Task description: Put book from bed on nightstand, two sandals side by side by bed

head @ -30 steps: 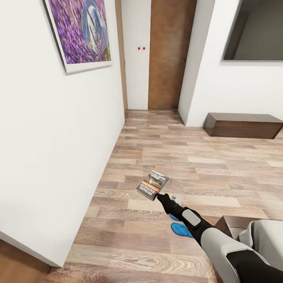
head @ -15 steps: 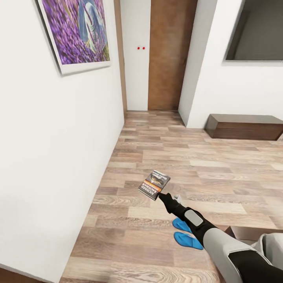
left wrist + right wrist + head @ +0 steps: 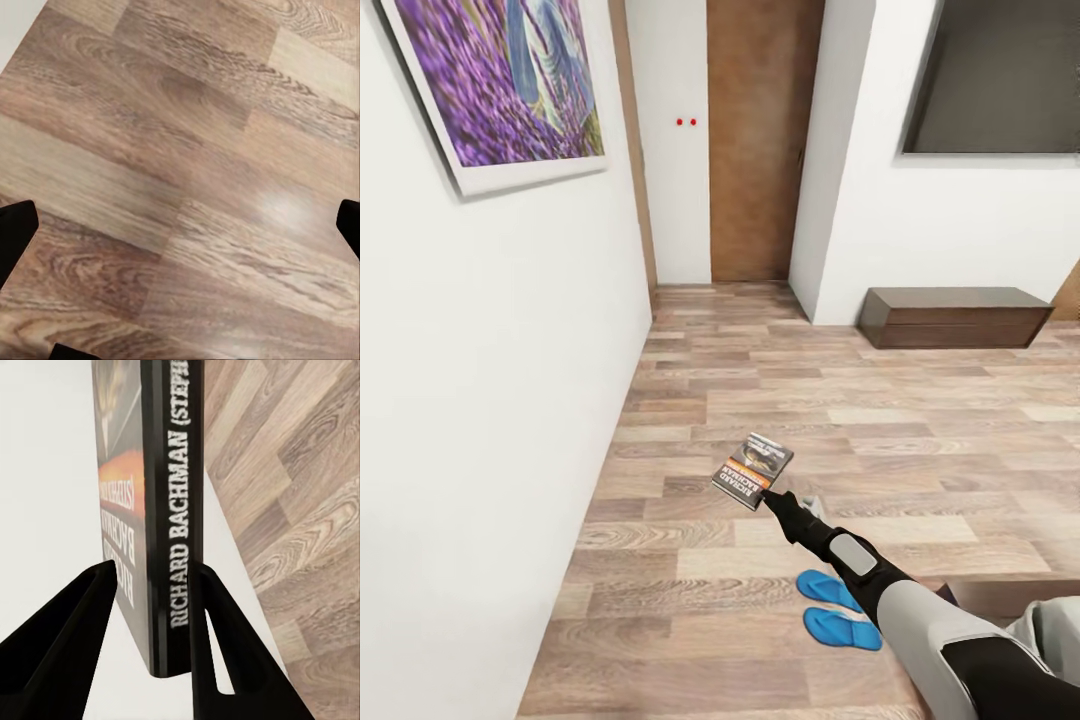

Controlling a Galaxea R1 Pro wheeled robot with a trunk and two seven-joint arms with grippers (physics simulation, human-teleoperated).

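Here, around: two blue sandals (image 3: 840,608) side by side on the floor (image 3: 780,400), near the bed corner (image 3: 1000,592).
Book (image 3: 753,471): clamped in the right gripper (image 3: 770,497), above the floor.
Left gripper (image 3: 180,225): fingers spread.
Room: white wall (image 3: 490,400), low cabinet (image 3: 955,317), wooden door (image 3: 760,140).
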